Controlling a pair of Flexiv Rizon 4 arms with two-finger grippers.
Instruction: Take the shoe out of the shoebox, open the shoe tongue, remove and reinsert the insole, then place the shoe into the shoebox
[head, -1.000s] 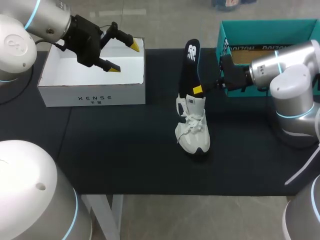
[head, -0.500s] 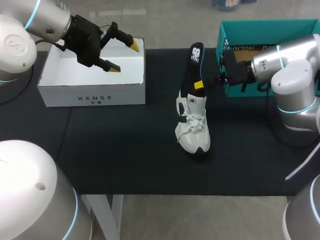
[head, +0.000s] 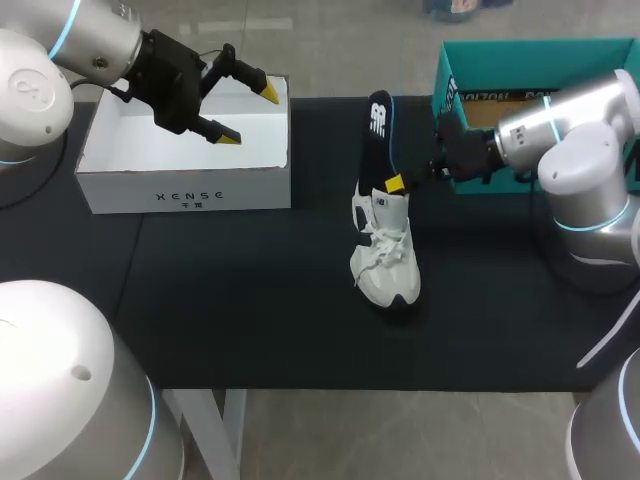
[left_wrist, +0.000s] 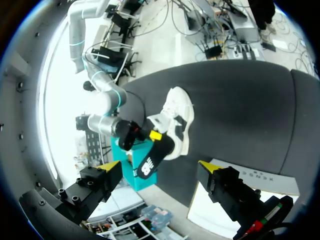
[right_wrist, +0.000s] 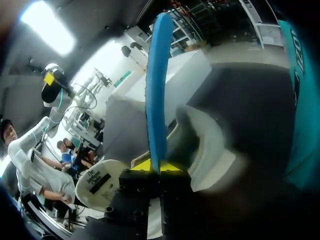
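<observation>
Black table (head: 250, 320) carries 2 boxes and 1 shoe. White box (head: 185, 195): open-topped, at the far-left part of the table, front wall facing the near edge. Teal shoebox (head: 530, 55): open-topped, at the far-right corner, well apart from the white box. White shoe (head: 388, 265): stands on its sole approx. mid-table, right of centre, between the 2 boxes, toe toward the near edge, heel toward the far edge, laces on top. Black insole (head: 379, 130): blue underside, stands nearly upright w/ its lower end inside the shoe's heel opening and its upper end rising clear above the shoe. Left gripper (head: 249, 115): held above the right part of the white box, jaws spread wide, nothing between them, not touching the box. Right gripper (right_wrist: 156, 165): comes in from the teal shoebox side, just above the shoe's heel, jaws closed on the lower part of the insole; right wrist view shows 1 yellow tip on each face of the blue edge.
</observation>
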